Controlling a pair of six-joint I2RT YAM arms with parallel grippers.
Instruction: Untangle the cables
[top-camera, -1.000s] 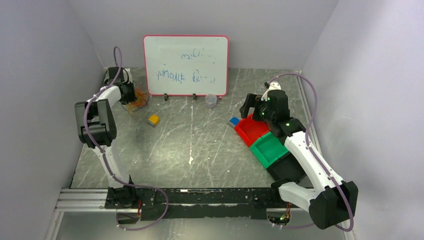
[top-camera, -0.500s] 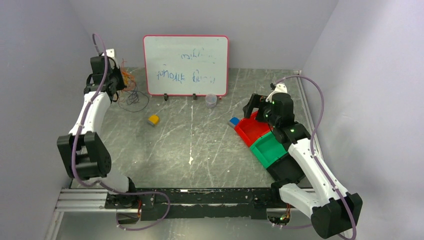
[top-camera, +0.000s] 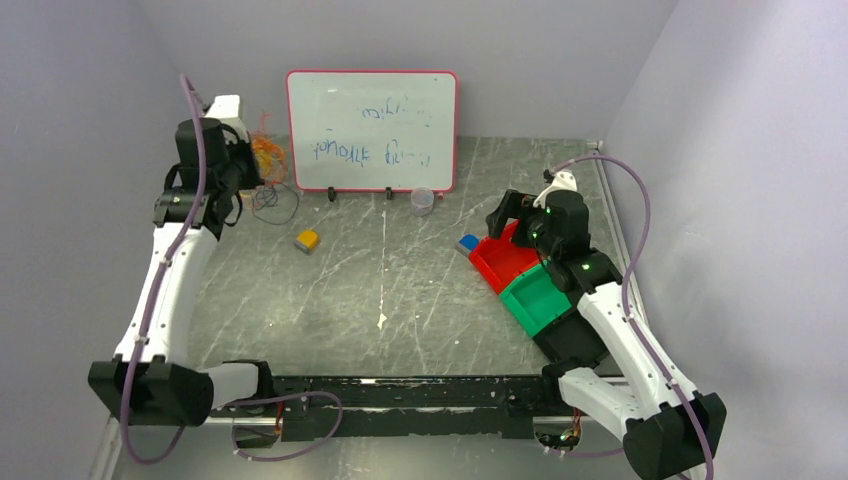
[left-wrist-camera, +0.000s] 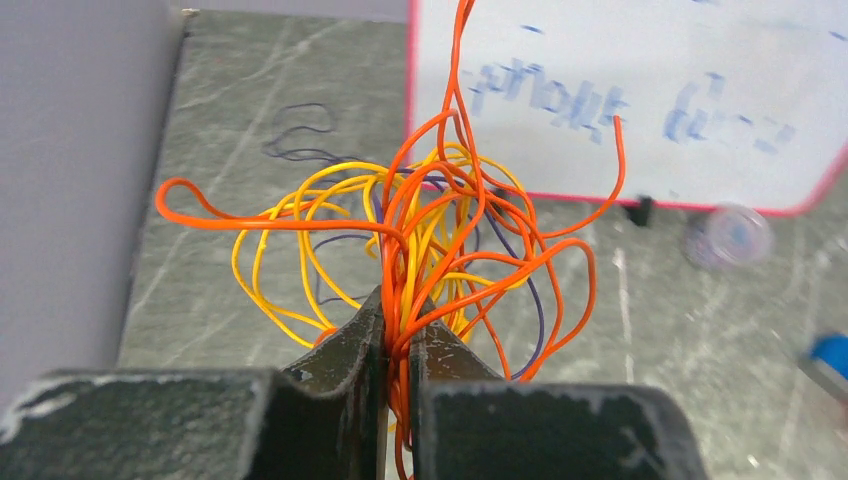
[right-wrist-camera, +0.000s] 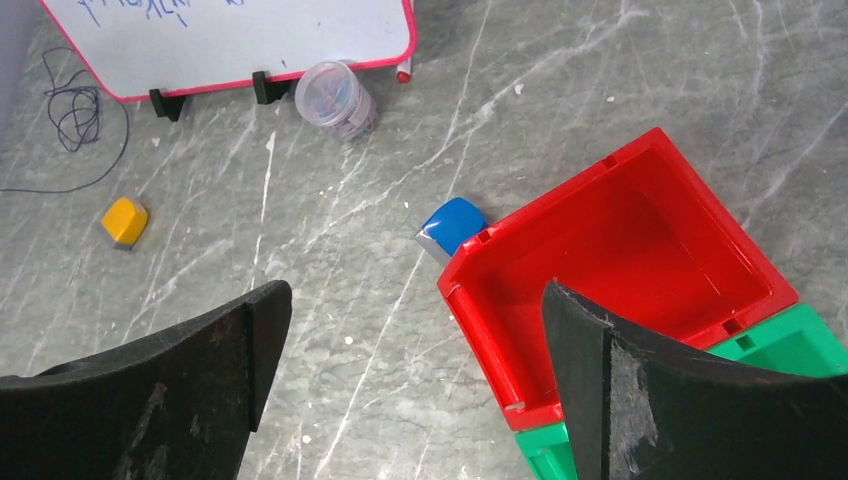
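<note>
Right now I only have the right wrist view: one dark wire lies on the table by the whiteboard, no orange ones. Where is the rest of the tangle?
Observer: The left end effector is shut on the orange and yellow cables; the left wrist view shows them pinched between its jaws.
Operator: Lifted, or on the table?
Observer: Lifted; in the top view the bundle hangs above the table, beside the left edge of the whiteboard.
Operator: Is the dark wire part of it?
Observer: Partly: the left wrist view shows a dark strand threaded through the held loops.
</note>
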